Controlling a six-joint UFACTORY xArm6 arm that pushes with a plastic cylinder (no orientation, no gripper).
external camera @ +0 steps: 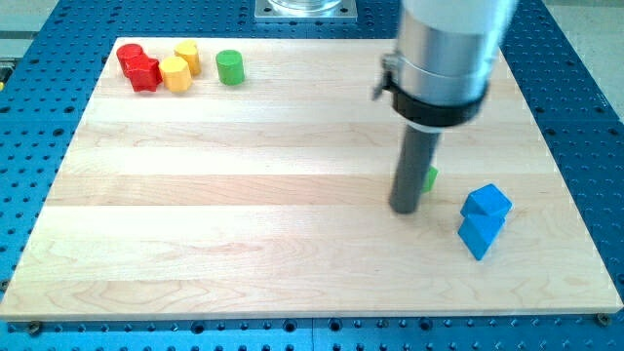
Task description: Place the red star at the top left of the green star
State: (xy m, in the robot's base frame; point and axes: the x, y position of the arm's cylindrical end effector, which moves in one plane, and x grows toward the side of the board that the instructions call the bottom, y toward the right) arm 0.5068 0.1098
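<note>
The red star (144, 74) lies near the board's top left corner, touching a red cylinder (130, 57) above it and a yellow block (175, 74) on its right. The green star (430, 177) is mostly hidden behind my rod; only a green sliver shows at the rod's right side, right of the board's centre. My tip (406, 209) rests on the board just left of and below that green sliver, far from the red star.
A second yellow block (187, 55) and a green cylinder (229, 67) sit in the top left cluster. Two blue blocks (486, 203) (479, 235) lie touching each other to the right of my tip. The wooden board (244, 214) lies on a blue perforated table.
</note>
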